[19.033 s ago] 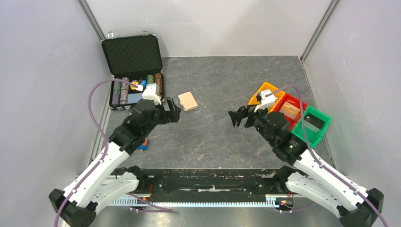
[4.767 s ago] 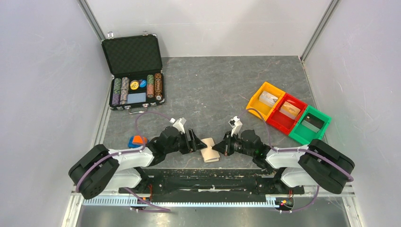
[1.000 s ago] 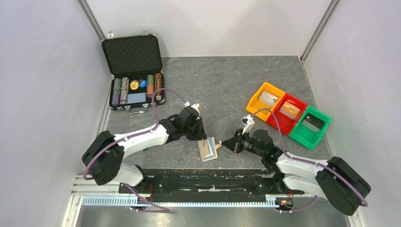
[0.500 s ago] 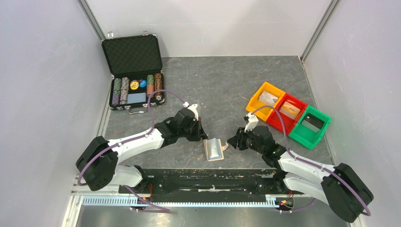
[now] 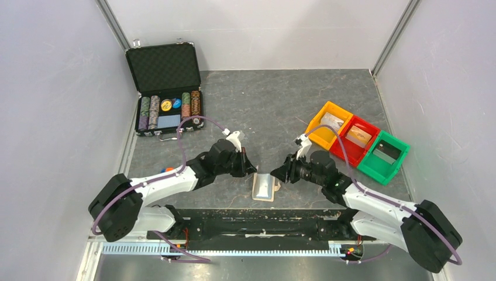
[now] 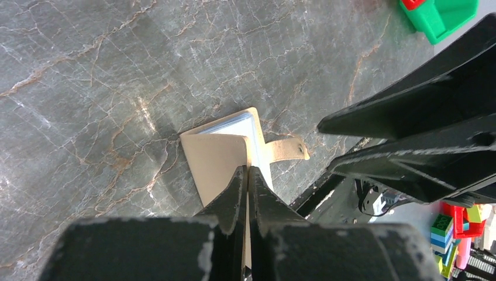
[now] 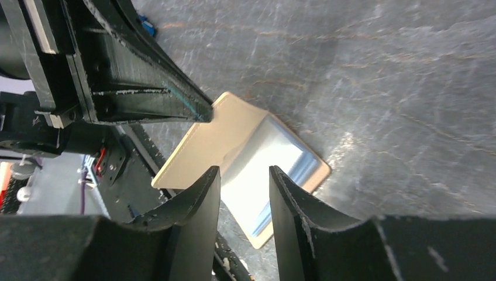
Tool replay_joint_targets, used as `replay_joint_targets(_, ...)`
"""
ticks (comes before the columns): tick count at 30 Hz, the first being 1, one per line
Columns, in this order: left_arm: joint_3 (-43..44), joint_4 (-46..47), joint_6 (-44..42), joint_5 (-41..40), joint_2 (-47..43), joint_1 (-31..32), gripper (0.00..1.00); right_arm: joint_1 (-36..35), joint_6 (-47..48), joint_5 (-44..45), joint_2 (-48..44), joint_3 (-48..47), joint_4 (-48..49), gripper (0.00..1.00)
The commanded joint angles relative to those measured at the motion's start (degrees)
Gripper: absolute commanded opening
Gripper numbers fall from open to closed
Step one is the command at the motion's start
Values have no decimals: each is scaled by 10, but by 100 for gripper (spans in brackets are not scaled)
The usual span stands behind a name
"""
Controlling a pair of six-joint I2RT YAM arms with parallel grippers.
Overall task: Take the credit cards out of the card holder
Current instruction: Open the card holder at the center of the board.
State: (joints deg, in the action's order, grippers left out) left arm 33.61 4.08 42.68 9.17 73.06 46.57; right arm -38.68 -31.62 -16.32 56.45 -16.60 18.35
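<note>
The tan card holder (image 5: 264,188) lies near the table's front edge, between both arms. My left gripper (image 5: 252,171) is shut on its tan cover (image 6: 217,161), with the cover's edge pinched between the jaws (image 6: 247,171). The small tab (image 6: 288,148) sticks out to the right. My right gripper (image 7: 243,174) hovers open just above the opened holder, touching nothing. Inside, a pale, glare-bright face with blue stripes (image 7: 275,167) shows. I cannot tell the credit cards apart from the lining there.
An open black chip case (image 5: 164,88) stands at the back left. Orange (image 5: 327,122), red (image 5: 357,136) and green (image 5: 384,154) bins sit at the right. A small blue-orange object (image 5: 167,171) lies by the left arm. The black base rail (image 5: 257,222) runs just in front of the holder.
The right gripper has partly closed and moved down toward the card holder. The left gripper has shut on the cover. The holder has gone from lying closed to lying open.
</note>
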Motion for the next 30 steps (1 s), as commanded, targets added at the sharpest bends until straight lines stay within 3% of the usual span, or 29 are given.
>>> replay_joint_targets(1,-12,36,19,-21,-28,-8,2,-25,-39,-19,38,10,75,38)
replay_joint_targets(8,-6,-18,13,-58,-39,-14,3,-57,-60,-5,115,6,81,35)
replay_joint_targets(16,39,-189,6,-164,-22,-22,27,-55,-37,55,152,19,52,31)
replay_joint_targets(22,40,-205,7,-136,-7,-21,40,-53,-25,58,184,10,73,31)
replay_joint_targets(26,29,-194,7,-118,-7,-21,41,-48,-21,49,196,-3,85,31)
replay_joint_targets(30,8,-154,14,-94,-5,-21,31,-29,1,46,207,-23,80,31)
